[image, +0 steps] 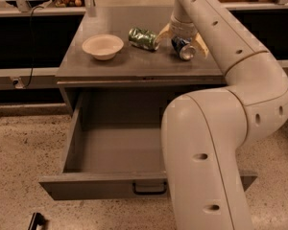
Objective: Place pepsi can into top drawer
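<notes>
Two cans lie on the cabinet top (134, 65); my gripper (181, 42) sits over the pepsi can (184, 49), jaws spread either side and not yet pinching it, just beside the green can (143, 38). I judge the top drawer (86, 187) stands open below to receive it

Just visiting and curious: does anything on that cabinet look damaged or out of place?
The green can beside the bowl lies on its side, dented. The blue can also lies tipped, under the end effector.
</notes>
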